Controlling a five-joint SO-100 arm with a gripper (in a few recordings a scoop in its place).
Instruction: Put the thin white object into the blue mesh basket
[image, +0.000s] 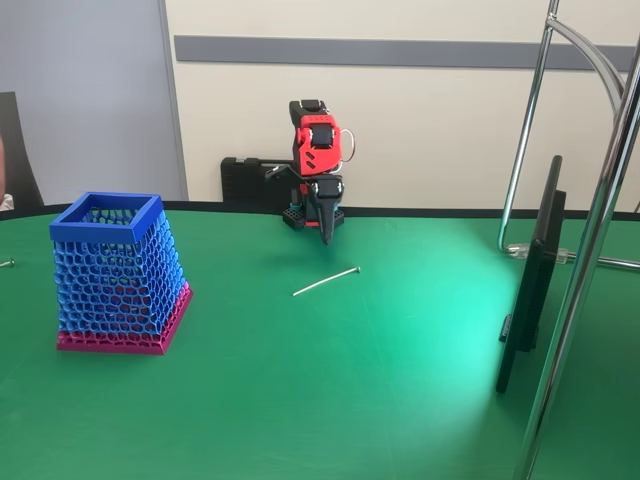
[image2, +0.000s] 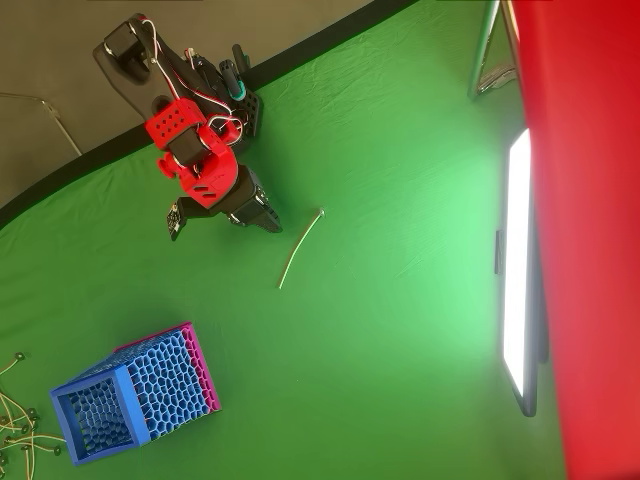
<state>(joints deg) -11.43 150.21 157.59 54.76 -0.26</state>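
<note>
The thin white object (image: 326, 281) lies flat on the green table, slanted, its knobbed end toward the right in the fixed view; seen from overhead the stick (image2: 300, 247) runs diagonally just right of the arm. The red and black arm is folded over its base at the table's back edge. My gripper (image: 326, 236) points down with its black jaws slightly apart and nothing between them; it hangs a short way behind the stick, and its tip (image2: 270, 222) is apart from it. The blue mesh basket (image: 115, 270) stands upright at the left on its pink base, rim (image2: 62, 390) open.
A dark screen (image: 530, 270) stands on edge at the right, with chrome stand tubes (image: 590, 210) beside it. A small grey bit (image: 7, 263) lies at the far left, near several thin pieces (image2: 18, 425) by the basket. A red shape (image2: 590, 200) blocks the overhead view's right side.
</note>
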